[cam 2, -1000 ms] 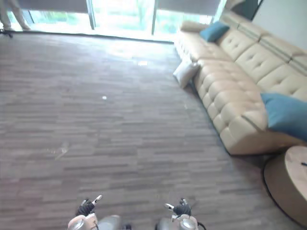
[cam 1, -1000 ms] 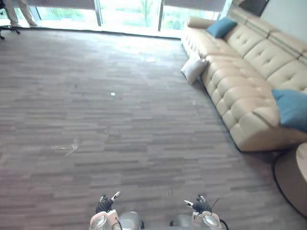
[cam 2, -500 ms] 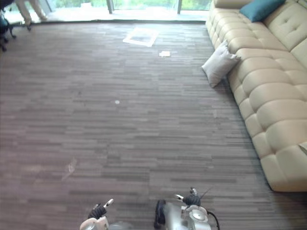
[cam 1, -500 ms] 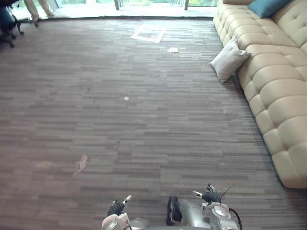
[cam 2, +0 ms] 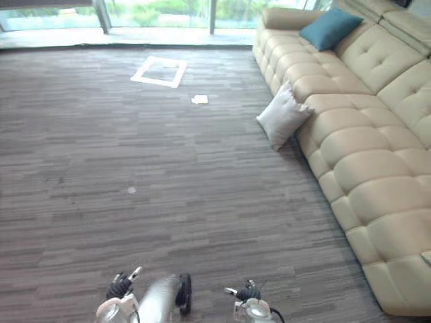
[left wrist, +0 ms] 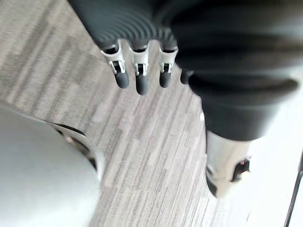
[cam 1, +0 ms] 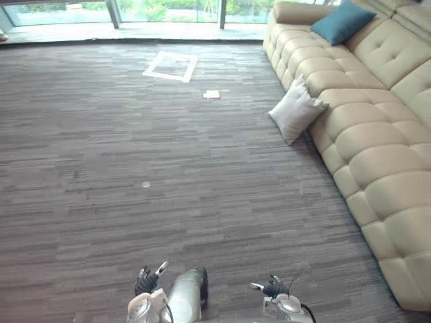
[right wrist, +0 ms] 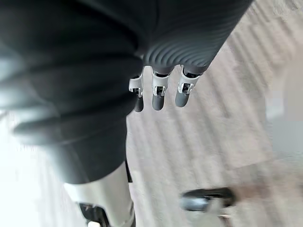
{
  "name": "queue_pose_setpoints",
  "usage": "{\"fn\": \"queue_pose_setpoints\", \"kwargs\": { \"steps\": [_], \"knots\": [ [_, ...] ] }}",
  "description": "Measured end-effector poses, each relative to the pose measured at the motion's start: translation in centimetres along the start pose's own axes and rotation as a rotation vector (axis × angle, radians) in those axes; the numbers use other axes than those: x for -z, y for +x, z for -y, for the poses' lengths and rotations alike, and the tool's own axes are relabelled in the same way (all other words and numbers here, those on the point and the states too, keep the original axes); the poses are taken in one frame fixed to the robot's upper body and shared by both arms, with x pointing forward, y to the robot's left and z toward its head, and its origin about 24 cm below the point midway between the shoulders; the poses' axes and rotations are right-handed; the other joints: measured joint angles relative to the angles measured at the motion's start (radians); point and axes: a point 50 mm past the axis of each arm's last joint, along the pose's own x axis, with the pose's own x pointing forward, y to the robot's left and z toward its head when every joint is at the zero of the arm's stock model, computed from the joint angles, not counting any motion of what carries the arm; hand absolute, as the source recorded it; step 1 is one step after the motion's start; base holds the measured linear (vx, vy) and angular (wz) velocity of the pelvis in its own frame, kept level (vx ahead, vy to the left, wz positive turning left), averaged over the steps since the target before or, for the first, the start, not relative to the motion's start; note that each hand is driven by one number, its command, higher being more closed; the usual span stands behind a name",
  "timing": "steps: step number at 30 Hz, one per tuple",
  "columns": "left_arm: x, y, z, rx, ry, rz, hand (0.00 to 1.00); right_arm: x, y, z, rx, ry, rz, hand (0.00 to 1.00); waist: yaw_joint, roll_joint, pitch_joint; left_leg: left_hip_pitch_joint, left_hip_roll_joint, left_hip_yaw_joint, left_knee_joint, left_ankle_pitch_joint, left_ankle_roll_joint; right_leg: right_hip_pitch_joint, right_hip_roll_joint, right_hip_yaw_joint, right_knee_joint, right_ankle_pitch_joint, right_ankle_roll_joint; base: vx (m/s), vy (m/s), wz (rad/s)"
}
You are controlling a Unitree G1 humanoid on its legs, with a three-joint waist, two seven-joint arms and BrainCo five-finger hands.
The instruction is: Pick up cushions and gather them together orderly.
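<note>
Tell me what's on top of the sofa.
A teal cushion lies at the sofa's far end. The white cushion is off it, leaning against its front on the floor. The seat under the teal cushion is covered.

a white cushion (cam 1: 296, 116) sits on the floor (cam 1: 101, 148) and leans on the big tan sofa (cam 1: 377, 134). a blue cushion (cam 1: 342, 23) lies on the sofa's far end. the left hand (cam 1: 147, 281) and right hand (cam 1: 271, 289) hang low, far from both.

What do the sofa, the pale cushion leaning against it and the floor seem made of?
Sofa: probably beige leather or imitation, smooth tufted bulges with slight sheen. Pale cushion: matte cloth, soft creases. Floor: likely grey striped carpet tile, dull; could be vinyl.
</note>
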Motion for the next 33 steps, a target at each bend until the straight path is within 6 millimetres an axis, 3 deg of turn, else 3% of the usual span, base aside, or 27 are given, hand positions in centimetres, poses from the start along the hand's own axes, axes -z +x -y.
{"fn": "queue_pose_setpoints", "kwargs": {
  "steps": [2, 3, 6, 7, 8, 9, 10, 11, 12, 13, 14, 15, 16, 17, 18, 19, 20, 22, 24, 25, 26, 28, 29, 30, 32, 33],
  "knots": [
    [0.3, 0.1, 0.1, -0.003, 0.035, -0.022, 0.0, -0.5, -0.1, 0.2, 0.007, 0.007, 0.037, 0.0, -0.027, 0.009, 0.002, 0.133, -0.028, -0.017, -0.07, -0.041, -0.005, -0.11, -0.002, -0.07, 0.153, -0.008, -0.019, 0.55, 0.249, 0.32],
    [0.4, 0.1, 0.2, -0.002, 0.046, -0.025, 0.0, -1.0, -0.1, 0.3, 0.01, 0.018, 0.061, 0.0, -0.038, 0.012, 0.002, 0.2, -0.037, -0.033, -0.125, -0.051, -0.006, -0.189, -0.002, -0.141, 0.161, -0.039, -0.06, 0.4, 0.139, 0.35],
    [0.6, 0.1, 0.3, 0.006, 0.061, -0.036, 0.0, -1.8, -0.2, 1.3, 0.048, 0.066, 0.107, 0.0, -0.05, 0.018, 0.005, 0.313, -0.042, -0.073, -0.208, -0.074, -0.013, -0.341, 0.007, -0.289, 0.007, -0.106, -0.102, 0.53, 0.126, 0.42],
    [0.8, 0.1, 0.3, 0.004, 0.062, -0.048, 0.0, -2.1, -0.1, 1.9, 0.066, 0.082, 0.114, 0.0, -0.059, 0.021, 0.01, 0.376, -0.04, -0.09, -0.248, -0.078, -0.012, -0.37, 0.022, -0.354, -0.152, -0.115, -0.124, 0.76, 0.099, 0.5],
    [1.1, 0.0, 0.4, 0.01, 0.071, -0.059, 0.0, -2.2, 0.0, 2.5, 0.085, 0.091, 0.114, 0.0, -0.068, 0.028, 0.013, 0.448, -0.04, -0.109, -0.299, -0.087, -0.024, -0.375, 0.046, -0.398, -0.346, -0.099, -0.151, 0.65, 0.078, 0.54],
    [1.1, 0.0, 0.5, 0.013, 0.075, -0.061, 0.0, -2.2, 0.0, 2.7, 0.09, 0.093, 0.114, 0.0, -0.074, 0.03, 0.013, 0.467, -0.04, -0.117, -0.316, -0.089, -0.027, -0.379, 0.054, -0.407, -0.406, -0.087, -0.158, 0.83, 0.043, 0.66],
    [1.2, 0.0, 0.6, 0.021, 0.092, -0.063, 0.0, -2.3, 0.0, 2.8, 0.093, 0.089, 0.117, 0.0, -0.094, 0.034, 0.015, 0.518, -0.04, -0.145, -0.353, -0.1, -0.045, -0.384, 0.082, -0.411, -0.554, -0.038, -0.188, 0.79, -0.026, 0.81],
    [1.5, -0.1, 0.5, 0.024, 0.109, -0.068, 0.0, -2.2, 0.0, 2.9, 0.095, 0.084, 0.109, 0.0, -0.102, 0.032, 0.014, 0.566, -0.046, -0.189, -0.348, -0.117, -0.073, -0.388, 0.102, -0.411, -0.613, 0.012, -0.26, 0.79, -0.026, 0.74],
    [1.5, -0.1, 0.5, 0.025, 0.111, -0.067, 0.0, -2.1, 0.0, 2.9, 0.096, 0.083, 0.106, 0.0, -0.102, 0.031, 0.013, 0.571, -0.048, -0.195, -0.345, -0.117, -0.073, -0.387, 0.103, -0.411, -0.613, 0.018, -0.273, 0.88, -0.105, 0.71],
    [1.8, -0.2, 0.6, 0.031, 0.123, -0.076, 0.0, -1.7, 0.0, 3.4, 0.107, 0.076, 0.093, 0.0, -0.103, 0.036, 0.005, 0.592, -0.049, -0.245, -0.298, -0.121, -0.071, -0.385, 0.116, -0.385, -0.578, 0.083, -0.344, 0.86, -0.108, 0.42],
    [2.4, -0.4, 1.4, 0.052, 0.123, -0.098, 0.0, -2.0, 0.0, 4.3, 0.124, 0.061, 0.1, 0.0, -0.105, 0.086, -0.019, 0.542, -0.008, -0.27, -0.175, -0.118, -0.074, -0.377, 0.132, -0.419, -0.551, 0.035, -0.35, 1.02, -0.128, 0.42],
    [2.6, -0.5, 1.6, 0.056, 0.118, -0.107, 0.0, -2.1, 0.0, 4.4, 0.127, 0.059, 0.103, 0.0, -0.107, 0.098, -0.026, 0.509, -0.005, -0.279, -0.101, -0.11, -0.085, -0.372, 0.137, -0.423, -0.552, 0.01, -0.346, 0.64, -0.075, 0.08],
    [2.8, -0.6, 2.0, 0.055, 0.087, -0.113, 0.0, -2.6, 0.1, 4.6, 0.13, 0.054, 0.117, 0.0, -0.111, 0.128, -0.015, 0.406, 0.002, -0.292, 0.147, -0.03, -0.115, -0.328, 0.169, -0.413, -0.569, -0.032, -0.338, 0.8, -0.076, -0.34],
    [3.1, -0.7, 1.7, 0.035, 0.059, -0.128, 0.0, -3.0, 0.3, 4.5, 0.127, 0.052, 0.122, 0.0, -0.104, 0.151, -0.005, 0.305, 0.037, -0.281, 0.392, 0.093, -0.17, -0.246, 0.213, -0.382, -0.619, -0.049, -0.347, 0.64, -0.056, -0.43],
    [3.1, -0.7, 1.6, 0.031, 0.056, -0.131, 0.0, -3.0, 0.3, 4.4, 0.124, 0.055, 0.121, 0.0, -0.103, 0.153, -0.002, 0.278, 0.054, -0.267, 0.462, 0.089, -0.17, -0.218, 0.225, -0.372, -0.638, -0.051, -0.349, 0.92, -0.066, -0.54],
    [2.5, -0.5, 1.4, 0.029, 0.058, -0.111, 0.0, -2.8, 0.3, 3.6, 0.107, 0.073, 0.106, 0.0, -0.098, 0.137, 0.016, 0.192, 0.115, -0.217, 0.631, 0.049, -0.153, -0.104, 0.248, -0.343, -0.7, -0.06, -0.362, 0.69, -0.068, -0.38],
    [1.7, -0.2, 0.9, 0.021, 0.066, -0.081, 0.0, -2.3, 0.4, 2.6, 0.086, 0.094, 0.082, 0.0, -0.086, 0.107, 0.027, 0.116, 0.139, -0.187, 0.692, 0.002, -0.125, -0.006, 0.248, -0.308, -0.75, -0.064, -0.367, 0.79, -0.085, -0.43],
    [1.2, -0.1, 0.8, 0.02, 0.066, -0.056, 0.0, -1.8, 0.3, 1.7, 0.062, 0.118, 0.059, 0.0, -0.079, 0.089, 0.023, -0.018, 0.152, -0.187, 0.664, -0.05, -0.104, 0.08, 0.241, -0.259, -0.808, -0.064, -0.367, 0.56, -0.016, -0.62],
    [0.6, -0.1, 1.0, 0.028, 0.053, -0.026, 0.0, -1.6, 0.3, 0.8, 0.038, 0.105, 0.046, 0.0, -0.055, 0.082, 0.024, -0.129, 0.145, -0.185, 0.521, -0.078, -0.096, 0.142, 0.22, -0.195, -0.833, -0.093, -0.354, 0.47, 0.079, -0.94],
    [0.4, -0.1, 1.2, 0.038, 0.043, -0.011, 0.0, -1.6, 0.3, 0.5, 0.029, 0.101, 0.042, 0.0, -0.042, 0.082, 0.025, -0.176, 0.13, -0.193, 0.4, -0.076, -0.095, 0.179, 0.197, -0.148, -0.85, -0.131, -0.327, 0.32, 0.109, -0.8],
    [0.4, -0.1, 1.2, 0.039, 0.037, -0.009, 0.0, -1.6, 0.3, 0.4, 0.028, 0.1, 0.04, 0.0, -0.039, 0.084, 0.024, -0.188, 0.125, -0.196, 0.355, -0.072, -0.1, 0.188, 0.191, -0.129, -0.853, -0.145, -0.318, 0.52, 0.221, -0.96],
    [0.6, -0.3, 1.5, 0.041, 0.003, -0.004, 0.0, -1.4, 0.3, 0.2, 0.024, 0.096, 0.029, 0.0, -0.033, 0.091, 0.022, -0.212, 0.097, -0.279, 0.058, -0.018, -0.145, 0.24, 0.158, -0.043, -0.848, -0.235, -0.277, 0.51, 0.303, -1.01],
    [0.5, -0.3, 1.5, 0.04, 0.002, 0.001, 0.0, -1.4, 0.3, 0.1, 0.021, 0.092, 0.029, 0.0, -0.03, 0.091, 0.021, -0.215, 0.1, -0.288, 0.035, -0.013, -0.148, 0.247, 0.155, -0.03, -0.842, -0.258, -0.273, 0.66, 0.452, -1.3],
    [0.4, -0.3, 0.8, 0.031, 0.0, 0.013, 0.0, -0.6, 0.1, 0.0, 0.018, 0.078, 0.001, 0.0, -0.024, 0.063, -0.004, -0.211, 0.088, -0.259, 0.097, 0.07, -0.141, 0.264, 0.118, 0.042, -0.807, -0.322, -0.257, 0.57, 0.398, -1.03],
    [0.2, -0.2, 0.0, 0.005, 0.002, 0.013, 0.0, 0.3, 0.0, 0.0, 0.017, 0.061, -0.029, 0.0, -0.025, 0.009, -0.03, -0.185, 0.071, -0.202, 0.104, 0.048, -0.118, 0.228, 0.082, 0.097, -0.711, -0.318, -0.235, 0.6, 0.361, -1.03],
    [0.2, -0.2, -0.4, -0.008, 0.005, 0.008, 0.0, 0.4, -0.1, -0.1, 0.014, 0.055, -0.027, 0.0, -0.024, -0.006, -0.036, -0.155, 0.073, -0.162, 0.103, 0.027, -0.106, 0.18, 0.074, 0.115, -0.595, -0.295, -0.194, 0.58, 0.35, -1.15]
  ]
}}
